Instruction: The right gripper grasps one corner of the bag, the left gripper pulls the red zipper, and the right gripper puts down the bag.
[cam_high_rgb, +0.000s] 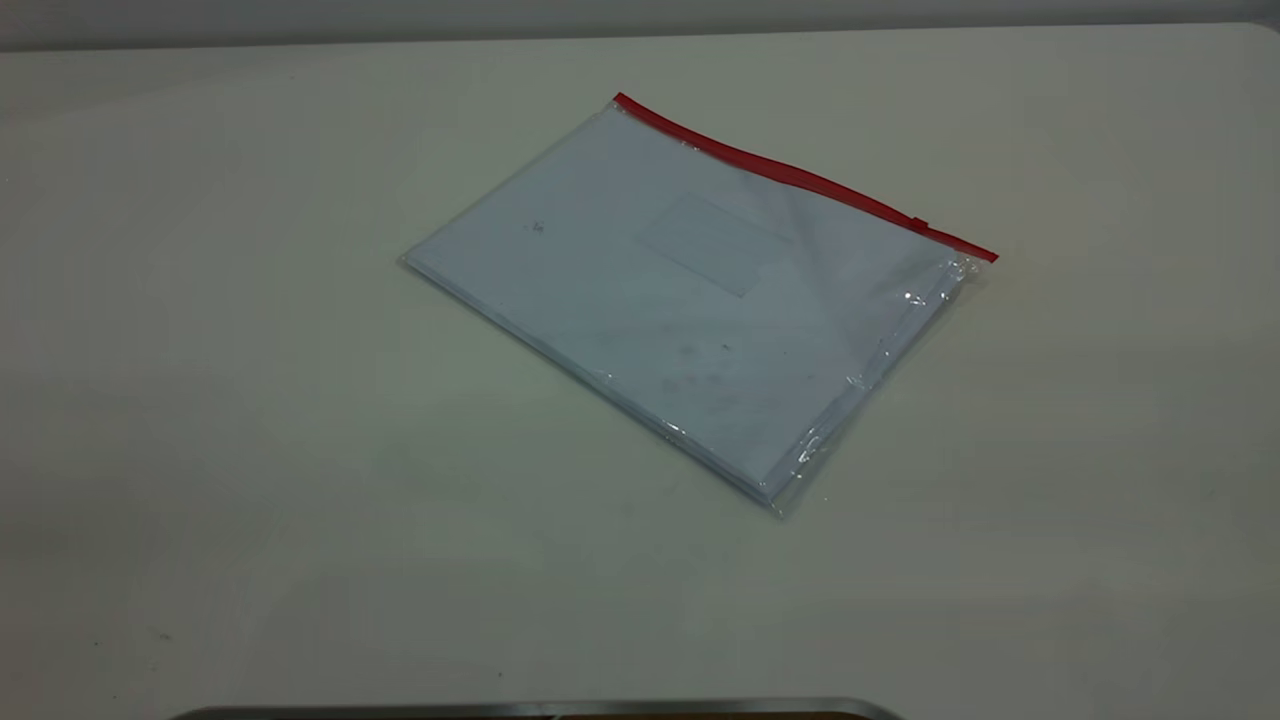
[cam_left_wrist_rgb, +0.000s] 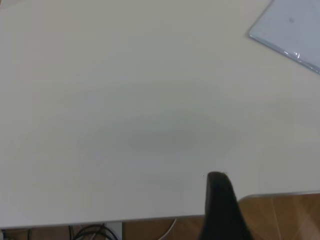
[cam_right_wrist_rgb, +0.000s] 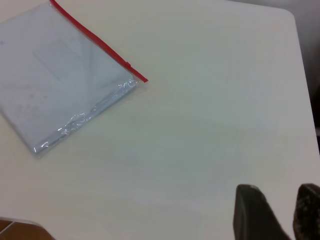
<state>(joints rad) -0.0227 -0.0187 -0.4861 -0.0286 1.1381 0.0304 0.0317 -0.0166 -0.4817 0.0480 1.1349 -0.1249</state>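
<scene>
The bag (cam_high_rgb: 690, 290) lies flat on the white table, clear plastic with white sheets inside. The red zipper (cam_high_rgb: 800, 178) runs along its far long edge, with the small slider tab (cam_high_rgb: 919, 224) close to the right corner of the bag (cam_high_rgb: 985, 258). Neither gripper shows in the exterior view. My right gripper (cam_right_wrist_rgb: 279, 189) hovers part open over bare table, well away from the bag (cam_right_wrist_rgb: 65, 85), its zipper (cam_right_wrist_rgb: 95, 40) and that corner (cam_right_wrist_rgb: 144, 80). My left gripper (cam_left_wrist_rgb: 220, 200) shows as one black wedge by the table's edge, far from the bag's corner (cam_left_wrist_rgb: 295, 30).
Bare white tabletop (cam_high_rgb: 250, 400) surrounds the bag on all sides. A wooden floor (cam_left_wrist_rgb: 285, 215) and cables (cam_left_wrist_rgb: 92, 232) lie beyond the table's edge. A dark metal strip (cam_high_rgb: 540, 710) sits at the front edge. The table's rounded corner (cam_right_wrist_rgb: 287, 12) is in view.
</scene>
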